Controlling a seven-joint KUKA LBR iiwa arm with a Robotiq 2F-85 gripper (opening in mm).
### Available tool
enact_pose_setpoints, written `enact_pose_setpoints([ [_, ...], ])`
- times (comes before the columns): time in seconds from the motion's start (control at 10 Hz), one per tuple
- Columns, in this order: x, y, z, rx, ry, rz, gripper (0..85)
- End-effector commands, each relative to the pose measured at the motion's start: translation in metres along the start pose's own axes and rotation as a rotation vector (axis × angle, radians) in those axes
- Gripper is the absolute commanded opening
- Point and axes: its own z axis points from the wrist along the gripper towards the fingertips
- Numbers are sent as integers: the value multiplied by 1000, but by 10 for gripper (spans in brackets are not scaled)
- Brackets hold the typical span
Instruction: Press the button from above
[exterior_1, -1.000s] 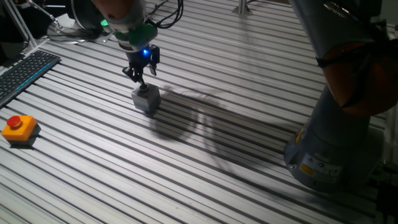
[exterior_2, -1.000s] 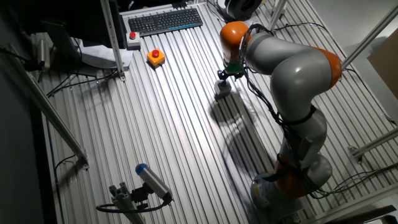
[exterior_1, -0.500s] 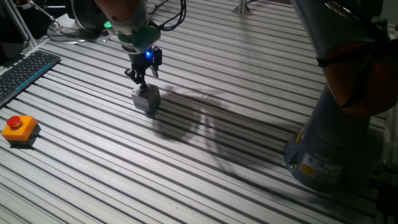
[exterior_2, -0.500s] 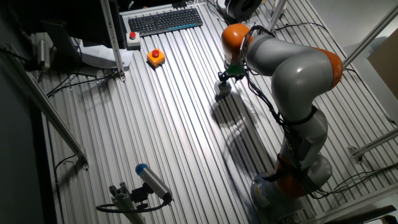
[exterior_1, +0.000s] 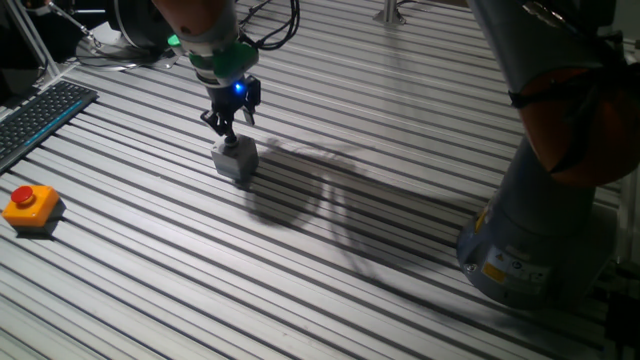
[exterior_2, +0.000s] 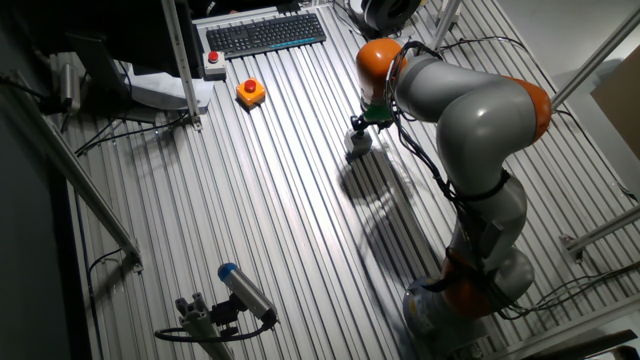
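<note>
A small grey box (exterior_1: 237, 163) with a button on top stands on the slatted table; it also shows in the other fixed view (exterior_2: 357, 148). My gripper (exterior_1: 229, 137) points straight down right above it, with the fingers part open at the box's top. Whether the fingertips touch the top I cannot tell. In the other fixed view the gripper (exterior_2: 357, 130) hangs just over the box. An orange box with a red button (exterior_1: 30, 206) sits far to the left, well apart from the gripper; it also shows in the other fixed view (exterior_2: 251, 92).
A black keyboard (exterior_1: 40, 115) lies at the left edge, and shows in the other view (exterior_2: 265, 33) beside a white box with a red button (exterior_2: 213, 62). The arm's base (exterior_1: 530, 240) stands at the right. A blue-tipped tool (exterior_2: 240, 290) lies at the near edge.
The gripper shifted slightly to the right above the grey box a second ago and has held still since. The box has not moved.
</note>
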Motion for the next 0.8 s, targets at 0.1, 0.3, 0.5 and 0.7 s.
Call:
enact_pose_setpoints([
  [0.1, 1, 0, 2, -1, 0, 1, 510],
  [0.3, 1, 0, 5, -2, -4, 2, 510],
  [0.5, 0, -1, 3, -4, -2, 3, 510],
  [0.7, -8, -7, -13, -21, 30, -20, 510],
])
